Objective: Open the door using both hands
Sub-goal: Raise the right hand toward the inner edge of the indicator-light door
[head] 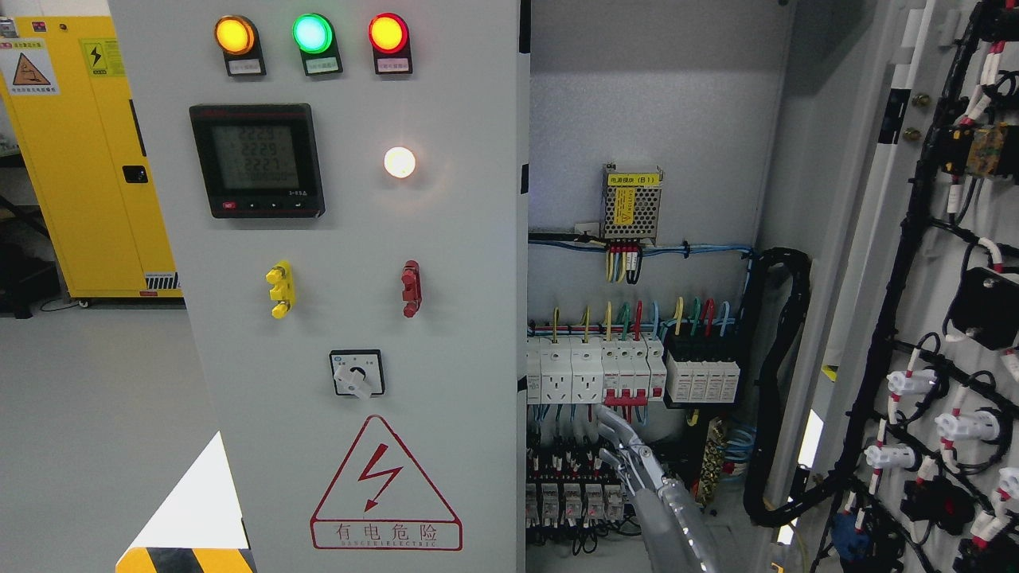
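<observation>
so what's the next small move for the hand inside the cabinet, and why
Probably draw the right hand back out. The grey right-hand door already stands wide open, showing the white breakers, and the hand's extended fingers sit just below them, holding nothing.

The room is evenly and brightly lit from overhead, so the grey cabinet door reads flat, without hard shadows. The white lamp on it burns out to a soft glowing halo, and the orange, green and red lamps bloom a little too. Inside the open cabinet the light falls off, darkest low down among the wiring. A pale robot hand there looks smeared and half see-through. The meter screen is washed out, its digits faint.
</observation>
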Robot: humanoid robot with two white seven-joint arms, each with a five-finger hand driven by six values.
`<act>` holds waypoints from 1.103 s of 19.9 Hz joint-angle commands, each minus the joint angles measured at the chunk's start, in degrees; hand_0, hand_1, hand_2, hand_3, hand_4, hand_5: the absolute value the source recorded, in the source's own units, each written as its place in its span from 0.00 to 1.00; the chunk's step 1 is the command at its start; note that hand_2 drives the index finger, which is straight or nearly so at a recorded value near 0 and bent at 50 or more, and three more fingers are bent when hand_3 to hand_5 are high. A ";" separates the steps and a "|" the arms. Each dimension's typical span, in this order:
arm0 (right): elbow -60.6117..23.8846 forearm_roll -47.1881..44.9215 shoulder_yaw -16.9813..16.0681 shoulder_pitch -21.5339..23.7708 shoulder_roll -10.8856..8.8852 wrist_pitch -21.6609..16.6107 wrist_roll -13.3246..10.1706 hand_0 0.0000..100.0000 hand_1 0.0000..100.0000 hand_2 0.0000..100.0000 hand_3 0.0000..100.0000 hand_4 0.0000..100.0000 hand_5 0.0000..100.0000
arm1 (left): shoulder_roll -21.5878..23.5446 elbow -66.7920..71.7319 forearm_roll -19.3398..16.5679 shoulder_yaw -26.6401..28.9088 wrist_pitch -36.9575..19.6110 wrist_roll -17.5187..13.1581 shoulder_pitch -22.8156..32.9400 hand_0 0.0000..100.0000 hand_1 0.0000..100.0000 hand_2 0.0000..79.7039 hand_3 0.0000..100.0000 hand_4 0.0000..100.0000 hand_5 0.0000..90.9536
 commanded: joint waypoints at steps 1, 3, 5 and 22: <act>8.04 -0.05 -1.37 -8.00 1.86 1.29 0.19 0.22 0.00 0.00 0.00 0.00 0.00 | -1.41 0.05 0.07 0.01 0.11 0.16 -0.42 0.00 0.00 0.00 0.02 0.00 0.00; 11.02 -0.14 -1.37 -10.46 1.86 2.34 0.19 0.22 0.00 0.00 0.00 0.00 0.00 | -1.50 -0.04 0.07 0.01 0.11 0.16 -0.42 0.00 0.00 0.00 0.02 0.00 0.00; 13.32 -1.62 -1.46 -12.66 1.86 3.83 0.62 0.22 0.00 0.00 0.00 0.00 0.00 | -1.41 -0.04 0.07 0.01 0.11 0.16 -0.42 0.00 0.00 0.00 0.02 0.00 0.00; 25.19 -10.42 -2.43 -23.91 3.26 9.29 5.46 0.22 0.00 0.00 0.00 0.00 0.00 | -1.50 0.05 0.07 0.01 0.11 0.16 -0.24 0.00 0.00 0.00 0.01 0.00 0.00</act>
